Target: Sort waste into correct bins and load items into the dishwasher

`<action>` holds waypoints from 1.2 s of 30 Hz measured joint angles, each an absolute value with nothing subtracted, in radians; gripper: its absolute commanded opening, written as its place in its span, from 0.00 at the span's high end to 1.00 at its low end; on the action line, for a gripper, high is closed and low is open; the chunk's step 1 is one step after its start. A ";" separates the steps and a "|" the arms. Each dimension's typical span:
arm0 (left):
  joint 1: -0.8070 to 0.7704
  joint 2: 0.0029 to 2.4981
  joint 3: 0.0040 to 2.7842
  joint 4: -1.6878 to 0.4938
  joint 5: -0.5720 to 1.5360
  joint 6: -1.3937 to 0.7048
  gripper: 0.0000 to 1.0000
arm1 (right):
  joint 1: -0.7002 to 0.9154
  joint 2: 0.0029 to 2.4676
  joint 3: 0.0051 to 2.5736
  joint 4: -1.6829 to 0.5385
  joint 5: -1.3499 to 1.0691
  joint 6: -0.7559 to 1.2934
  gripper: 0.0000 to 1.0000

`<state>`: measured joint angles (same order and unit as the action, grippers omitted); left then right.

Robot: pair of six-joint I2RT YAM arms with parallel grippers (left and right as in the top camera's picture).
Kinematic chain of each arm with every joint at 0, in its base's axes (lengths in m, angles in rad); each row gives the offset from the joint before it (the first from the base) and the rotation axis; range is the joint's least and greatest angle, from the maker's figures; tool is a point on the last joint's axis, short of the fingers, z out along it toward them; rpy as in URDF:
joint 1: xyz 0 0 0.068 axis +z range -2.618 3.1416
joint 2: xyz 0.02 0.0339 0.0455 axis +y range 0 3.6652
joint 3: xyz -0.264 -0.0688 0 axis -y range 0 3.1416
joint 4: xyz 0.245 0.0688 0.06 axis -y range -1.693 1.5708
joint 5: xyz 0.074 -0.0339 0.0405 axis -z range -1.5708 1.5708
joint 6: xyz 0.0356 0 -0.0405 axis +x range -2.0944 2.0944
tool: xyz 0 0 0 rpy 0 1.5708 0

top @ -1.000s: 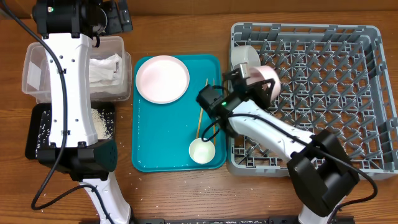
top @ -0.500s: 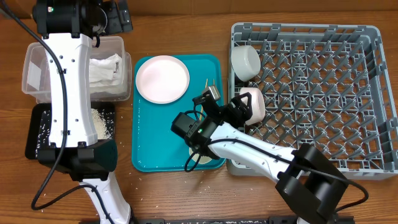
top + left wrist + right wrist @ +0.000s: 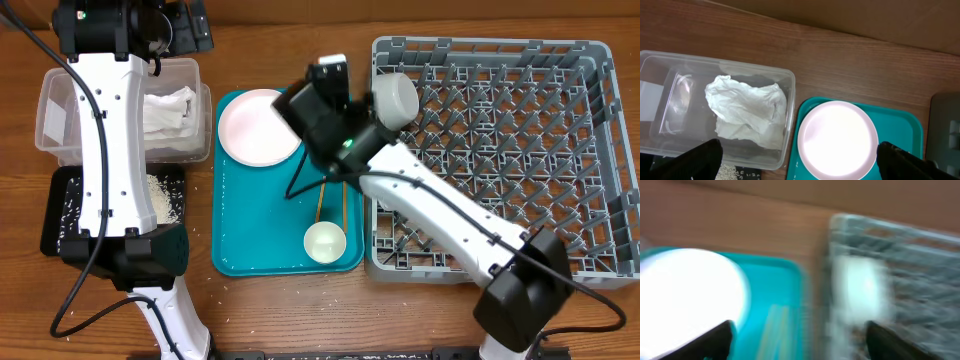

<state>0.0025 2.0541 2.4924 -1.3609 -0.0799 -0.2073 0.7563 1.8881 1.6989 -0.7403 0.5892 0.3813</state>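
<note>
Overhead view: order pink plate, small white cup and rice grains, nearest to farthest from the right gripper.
1. Pale pink plate, just left of the right gripper.
2. Small white cup, teal tray's near end.
3. Rice grains, black tray, far left.

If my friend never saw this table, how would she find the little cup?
Find the big teal tray in the middle of the table. In the overhead view the little cup sits near its lower right corner, just below the chopsticks. It is round like the pale plate at the tray's top, but far smaller and deep, not flat.
</note>
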 measured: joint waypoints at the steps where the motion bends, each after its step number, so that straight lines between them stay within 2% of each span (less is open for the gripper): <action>1: 0.002 2.054 2.492 -1.361 -0.081 -0.207 0.00 | 0.742 1.890 1.694 -0.685 0.519 0.387 0.33; 5: 0.002 2.054 2.492 -1.361 -0.080 -0.207 0.00 | 0.695 1.924 1.667 -0.532 0.329 0.443 0.43; 12: 0.002 2.054 2.492 -1.361 -0.080 -0.207 0.00 | 0.689 2.128 1.647 -0.406 0.197 0.566 0.55; 22: 0.002 2.054 2.492 -1.361 -0.080 -0.207 0.00 | 0.690 2.251 1.635 -0.387 0.126 0.684 0.68; 30: 0.002 2.054 2.492 -1.361 -0.080 -0.207 0.00 | 0.688 2.281 1.649 -0.427 0.066 0.706 0.96; 36: 0.002 2.054 2.492 -1.361 -0.080 -0.207 0.00 | 0.688 2.281 1.711 -0.561 0.052 0.683 0.96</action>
<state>0.0025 2.0541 2.4924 -1.3609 -0.0803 -0.2073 0.6876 2.2814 1.7107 -0.5606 0.0525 0.6830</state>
